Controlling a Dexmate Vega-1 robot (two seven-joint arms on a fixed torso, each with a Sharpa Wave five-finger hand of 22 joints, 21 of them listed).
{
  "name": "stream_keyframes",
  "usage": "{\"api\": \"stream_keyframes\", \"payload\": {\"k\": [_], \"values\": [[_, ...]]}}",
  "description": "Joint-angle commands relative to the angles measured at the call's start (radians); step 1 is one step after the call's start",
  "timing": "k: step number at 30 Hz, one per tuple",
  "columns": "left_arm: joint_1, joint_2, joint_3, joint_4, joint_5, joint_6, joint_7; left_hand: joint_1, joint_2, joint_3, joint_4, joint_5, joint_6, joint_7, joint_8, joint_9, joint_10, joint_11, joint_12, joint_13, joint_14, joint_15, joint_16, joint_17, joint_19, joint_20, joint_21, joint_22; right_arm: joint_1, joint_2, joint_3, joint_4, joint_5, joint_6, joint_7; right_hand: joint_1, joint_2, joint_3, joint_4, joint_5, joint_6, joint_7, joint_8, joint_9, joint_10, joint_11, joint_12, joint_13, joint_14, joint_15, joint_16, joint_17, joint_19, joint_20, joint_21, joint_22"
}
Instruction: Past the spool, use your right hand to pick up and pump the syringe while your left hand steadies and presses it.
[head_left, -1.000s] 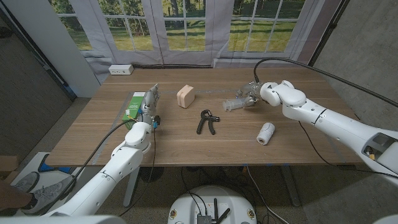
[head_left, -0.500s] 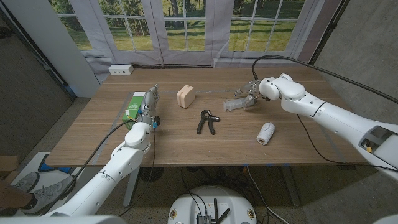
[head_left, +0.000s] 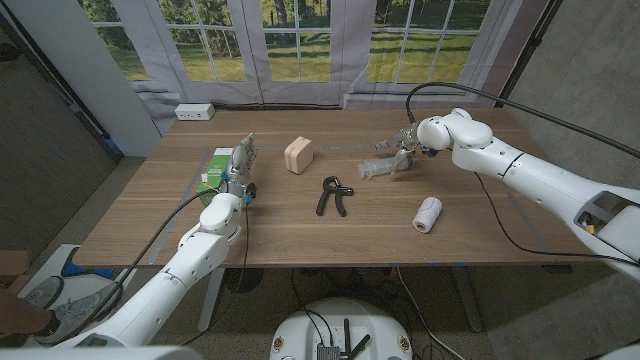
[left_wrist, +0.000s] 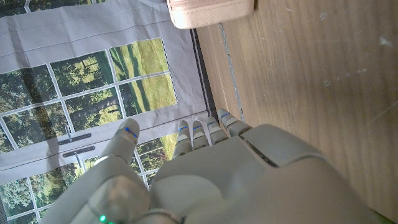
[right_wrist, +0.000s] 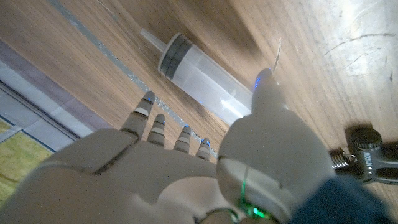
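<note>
Here we find the syringe (head_left: 380, 167) lying on its side on the far right part of the table (head_left: 300, 230), past the white spool (head_left: 427, 213) that stands nearer the front edge. Our right hand (head_left: 405, 148) hovers at the syringe's narrow-tip end; in the right wrist view its fingers (right_wrist: 151, 118) are spread and its thumb reaches over the clear barrel (right_wrist: 205, 84), but nothing is gripped yet, so we count that hand as released and empty. Our left hand (head_left: 240, 165) waits well apart on the other side of the table, standing beside a green box (head_left: 213, 172), fingers straight and apart, holding nothing. Between the two hands lie a tan block (head_left: 298, 154) and a black hand-grip tool (head_left: 332, 194). We judge the syringe to be light, hard plastic: stiff enough not to bend under the fingers, but smooth and round, so it may roll or slide on the wood as we close on it. The barrel looks like the best place for us to take hold, around its middle, with fingers on one side and thumb on the other, leaving the plunger end free to travel. A grip near the dark seal and narrow tip would give little purchase, we think. Since it weighs little, a moderate squeeze should do; the greater risk we see is nudging it away before the fingers wrap it, and later a twist in the grip when the left hand comes across to press.
</note>
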Motion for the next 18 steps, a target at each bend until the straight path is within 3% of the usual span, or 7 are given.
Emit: {"api": "stream_keyframes", "payload": {"k": [1, 12, 18], "values": [[-0.028, -0.006, 0.007, 0.046, -0.009, -0.013, -0.03, 0.007, 0.071, 0.005, 0.008, 0.003, 0.009, 0.001, -0.001, 0.002, 0.002, -0.003, 0.002, 0.003, -0.004, -0.027, 0.003, 0.003, 0.003, -0.031, -0.001, 0.003, 0.0, -0.02, 0.033, -0.021, 0.081, -0.003, 0.015, -0.015, -0.002, 0.0, 0.003, 0.008, -0.035, -0.002, -0.003, 0.0, -0.034, -0.001, 0.003, -0.004, -0.033, 0.011, -0.004, -0.008, -0.025, 0.005, -0.001, 0.002], [-0.044, -0.006, 0.009, 0.066, -0.013, -0.019, -0.047, 0.009, 0.071, 0.004, 0.008, 0.003, 0.005, 0.0, -0.003, 0.002, 0.001, -0.003, 0.001, 0.003, -0.006, -0.028, 0.003, 0.002, 0.002, -0.032, -0.002, 0.003, -0.041, -0.056, 0.109, -0.055, 0.227, -0.009, -0.036, -0.038, -0.001, -0.002, 0.008, 0.007, -0.065, -0.002, 0.001, -0.001, -0.078, -0.012, 0.002, -0.012, -0.066, 0.007, 0.001, -0.021, -0.053, -0.002, 0.0, 0.002], [-0.048, -0.003, 0.006, 0.071, -0.016, -0.026, -0.054, 0.01, 0.071, 0.004, 0.008, 0.003, 0.006, 0.001, -0.002, 0.002, 0.001, -0.003, 0.001, 0.003, -0.004, -0.028, 0.004, 0.002, 0.002, -0.032, -0.002, 0.003, -0.088, -0.078, 0.155, -0.086, 0.3, -0.026, -0.107, -0.048, 0.006, 0.001, 0.007, 0.007, -0.039, -0.001, 0.016, -0.001, -0.059, -0.016, 0.016, -0.017, -0.036, -0.027, 0.018, -0.035, -0.033, -0.024, 0.012, 0.001]]}}
